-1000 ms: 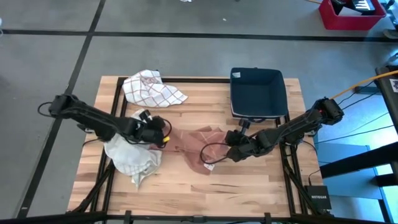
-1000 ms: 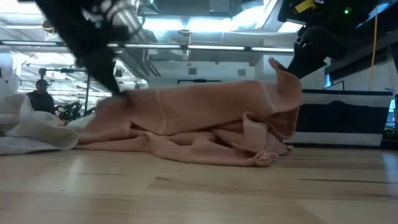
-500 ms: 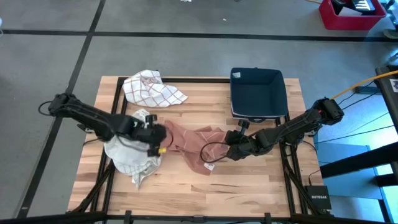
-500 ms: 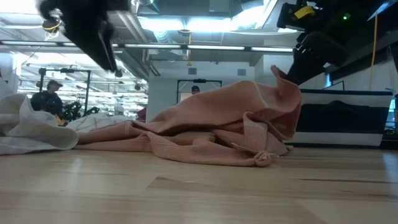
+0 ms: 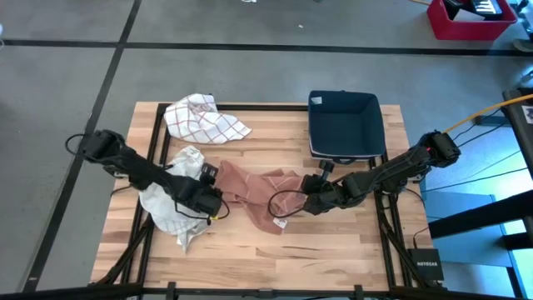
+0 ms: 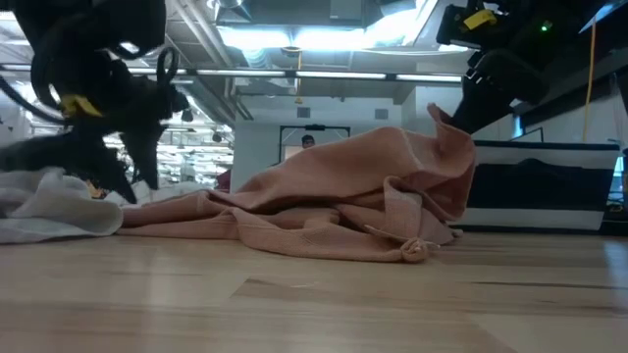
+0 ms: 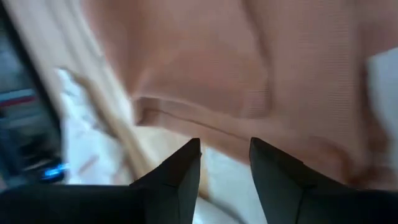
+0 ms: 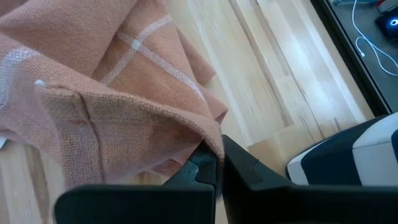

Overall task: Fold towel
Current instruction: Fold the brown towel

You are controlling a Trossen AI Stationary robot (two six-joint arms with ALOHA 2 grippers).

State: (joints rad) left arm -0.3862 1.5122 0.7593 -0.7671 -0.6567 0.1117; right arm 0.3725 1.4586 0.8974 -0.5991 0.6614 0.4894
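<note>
A salmon-pink towel (image 5: 254, 187) lies crumpled at the table's middle, its right end raised. My right gripper (image 5: 306, 202) is shut on that end. My left gripper (image 5: 213, 202) hovers open just above the towel's left edge (image 7: 186, 121), where the towel meets a white cloth (image 5: 171, 208). Nothing is between its fingers (image 7: 183, 171). In the low view the towel's left part (image 6: 186, 211) slopes down onto the wood. My right gripper pinches the towel's hemmed right edge (image 8: 210, 142) between its two fingers, near a corner. The fingers slant down from the table's right side. That end stands up off the table (image 6: 453, 127), and the rest lies slack on the wood.
A white cloth with a red check (image 5: 204, 118) lies at the far left of the table. A dark blue bin (image 5: 344, 125) stands at the far right. Bare wood runs along the near edge (image 5: 275, 250).
My left gripper has let go of the towel's left end, rolled, and gone down toward the table's near edge. The towel's left part, which was held up level, has dropped onto the table. The right end stays raised.
</note>
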